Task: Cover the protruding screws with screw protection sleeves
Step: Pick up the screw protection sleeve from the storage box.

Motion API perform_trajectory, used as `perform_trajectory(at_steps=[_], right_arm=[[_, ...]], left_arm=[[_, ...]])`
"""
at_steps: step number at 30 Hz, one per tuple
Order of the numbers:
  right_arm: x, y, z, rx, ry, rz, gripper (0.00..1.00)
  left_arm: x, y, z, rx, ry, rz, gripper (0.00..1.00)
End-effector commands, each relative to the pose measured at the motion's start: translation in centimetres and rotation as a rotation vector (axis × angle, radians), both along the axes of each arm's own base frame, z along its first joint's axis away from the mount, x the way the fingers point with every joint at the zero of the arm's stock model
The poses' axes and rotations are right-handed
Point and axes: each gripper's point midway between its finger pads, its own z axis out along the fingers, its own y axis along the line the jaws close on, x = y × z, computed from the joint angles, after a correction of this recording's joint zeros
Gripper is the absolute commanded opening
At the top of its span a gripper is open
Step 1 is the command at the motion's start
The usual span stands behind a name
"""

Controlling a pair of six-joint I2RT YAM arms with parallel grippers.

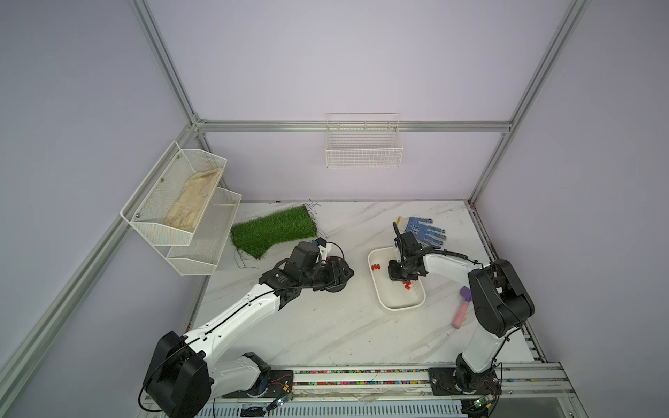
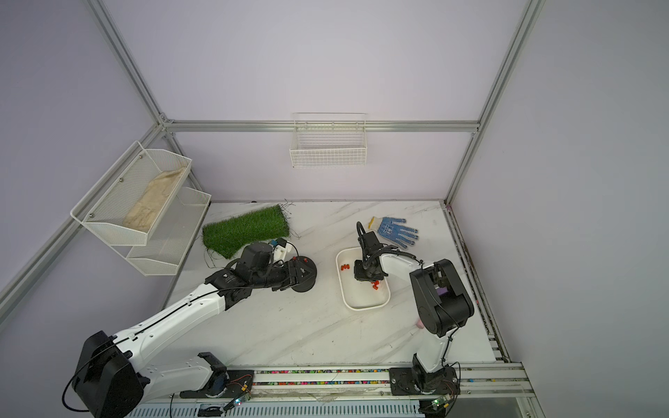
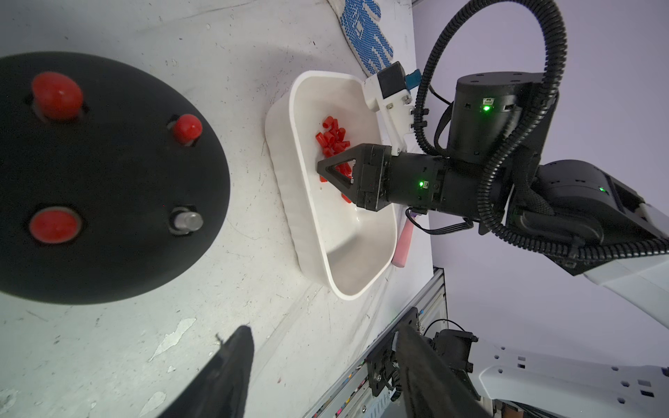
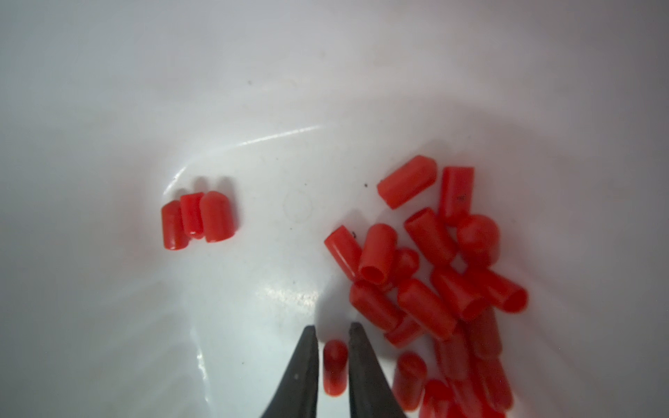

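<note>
Right gripper (image 4: 333, 325): set inside tray (image 1: 396, 298), jaws part open around one sleeve (image 4: 335, 367).
Left gripper (image 3: 324, 327): held wide open, nothing gripped, beside base (image 3: 108, 181).
Sleeves (image 4: 427, 275): heaped in tray, at 3 o'clock from base in both top views.
Screws (image 3: 186, 220): three capped in red on base, one left bare.

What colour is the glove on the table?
The glove is white with blue dots, clearest in a top view.

Your left arm (image 1: 235, 318) reaches forward, and your left gripper (image 3: 324, 329) has its jaws wide apart, holding nothing. Your right arm (image 1: 449, 266) bends at the elbow, wrist pointing down. Your right gripper (image 4: 333, 326) has its jaws part open around one sleeve (image 4: 335, 365).
</note>
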Motion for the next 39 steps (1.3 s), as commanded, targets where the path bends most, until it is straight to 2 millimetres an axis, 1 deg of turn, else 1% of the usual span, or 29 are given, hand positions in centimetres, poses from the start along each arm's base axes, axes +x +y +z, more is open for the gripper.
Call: perform_trajectory(at_steps=[1,9,14,17,19,22,24,27,30,32,35,39], right_arm=[[0.5,-0.2,0.0,-0.012,0.003,-0.006,0.19],[0.5,-0.2,0.2,-0.008,0.001,-0.003,0.14],[0.4,-0.2,0.3,-0.008,0.0,-0.004,0.12],[0.6,-0.1,1.2,0.006,-0.02,-0.006,0.12],[0.8,0.2,2.3,0.025,-0.045,-0.008,0.12],[1.2,0.7,4.6,0.067,-0.091,-0.012,0.12],[1.4,1.2,6.5,0.107,-0.132,-0.005,0.12],[1.8,1.8,9.8,0.169,-0.205,-0.003,0.12],[2.4,2.9,14.1,0.277,-0.316,0.001,0.12],[2.5,3.9,17.1,0.368,-0.376,0.015,0.12],[2.4,5.4,20.9,0.492,-0.44,0.05,0.12],[1.9,7.0,25.0,0.639,-0.505,0.092,0.13]], left_arm=[[0.0,0.0,1.3,-0.023,-0.057,-0.007,0.64],[0.0,0.0,1.1,-0.02,-0.053,-0.008,0.64],[0.0,0.0,1.2,-0.019,-0.055,-0.006,0.64],[0.0,0.1,1.2,-0.019,-0.057,-0.001,0.64],[0.1,0.2,1.2,-0.02,-0.059,0.002,0.64],[0.3,0.4,1.4,-0.022,-0.06,0.025,0.64],[0.5,0.6,1.7,-0.037,-0.065,0.038,0.64],[0.9,0.9,2.8,-0.081,-0.092,0.06,0.64],[1.4,1.1,3.9,-0.133,-0.123,0.082,0.64],[1.7,1.0,4.9,-0.184,-0.139,0.083,0.63],[2.3,0.5,6.4,-0.273,-0.164,0.07,0.59],[2.9,-0.5,8.9,-0.377,-0.216,0.035,0.52]])
